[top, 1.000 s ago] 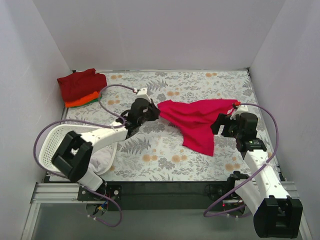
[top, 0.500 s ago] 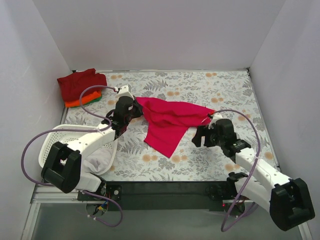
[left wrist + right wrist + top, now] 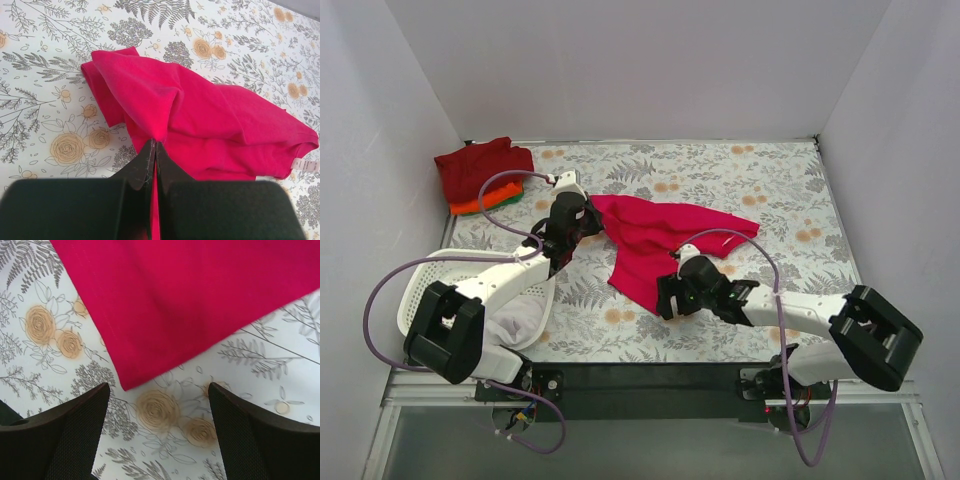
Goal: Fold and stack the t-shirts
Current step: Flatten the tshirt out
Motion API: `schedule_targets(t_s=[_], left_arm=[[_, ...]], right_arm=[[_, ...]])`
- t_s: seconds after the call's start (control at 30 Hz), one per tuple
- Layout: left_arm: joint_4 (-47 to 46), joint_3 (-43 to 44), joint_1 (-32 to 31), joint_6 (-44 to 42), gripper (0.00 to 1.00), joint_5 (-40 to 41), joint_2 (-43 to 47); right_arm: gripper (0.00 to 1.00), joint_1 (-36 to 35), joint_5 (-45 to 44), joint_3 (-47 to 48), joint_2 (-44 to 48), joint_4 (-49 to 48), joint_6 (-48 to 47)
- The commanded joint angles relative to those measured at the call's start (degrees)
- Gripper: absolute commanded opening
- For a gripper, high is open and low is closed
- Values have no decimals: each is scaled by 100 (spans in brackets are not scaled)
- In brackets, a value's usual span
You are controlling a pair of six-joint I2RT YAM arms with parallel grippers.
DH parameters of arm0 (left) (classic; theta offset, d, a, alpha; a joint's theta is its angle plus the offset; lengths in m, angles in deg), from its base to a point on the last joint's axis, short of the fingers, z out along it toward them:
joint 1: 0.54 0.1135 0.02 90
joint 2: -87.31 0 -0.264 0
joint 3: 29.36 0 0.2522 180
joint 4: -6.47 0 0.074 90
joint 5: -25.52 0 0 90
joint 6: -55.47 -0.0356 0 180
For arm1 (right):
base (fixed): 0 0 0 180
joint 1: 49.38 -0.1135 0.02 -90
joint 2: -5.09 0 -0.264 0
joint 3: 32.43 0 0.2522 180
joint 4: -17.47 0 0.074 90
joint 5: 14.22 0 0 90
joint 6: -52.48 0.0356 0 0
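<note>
White lattice basket (near-left corner) — floral-print table

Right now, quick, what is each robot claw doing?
Left gripper: shut on the bright pinkish-red soft cloth t-shirt.
Right gripper: open, holding nothing, over that shirt's corner.

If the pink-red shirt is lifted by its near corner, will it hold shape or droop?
Probably droops: the pink-red t-shirt bunches into folds where the left end effector pinches it. It looks thin and light, lying flat below the open right end effector. A push would likely wrinkle it rather than slide it whole.
</note>
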State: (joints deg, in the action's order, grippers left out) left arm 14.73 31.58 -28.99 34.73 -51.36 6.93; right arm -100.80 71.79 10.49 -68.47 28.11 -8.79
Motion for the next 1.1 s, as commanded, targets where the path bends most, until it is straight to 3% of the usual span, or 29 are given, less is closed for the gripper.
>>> schedule_targets(t_s=[0.0,0.27,0.53,0.8,1.07], left_arm=[[66,-51,58,-70,0,94,66],[75,-112,111,-105,0,146,207],[66,-147,155,-105,0,164,233],[75,-148,182,-87,0,146,286],[84,-174,199,-87,0,147,321]], right_arm=[[72,-394,-672,519,-404,-348,212],[67,-667,-1295,1081,-1037,81,221],[58,-1036,-1622,1179,-1187,303,326],[55,-1380,-2106,1293,-1336,935,554],[41,-1397,-2237,1275,-1679,901,616]])
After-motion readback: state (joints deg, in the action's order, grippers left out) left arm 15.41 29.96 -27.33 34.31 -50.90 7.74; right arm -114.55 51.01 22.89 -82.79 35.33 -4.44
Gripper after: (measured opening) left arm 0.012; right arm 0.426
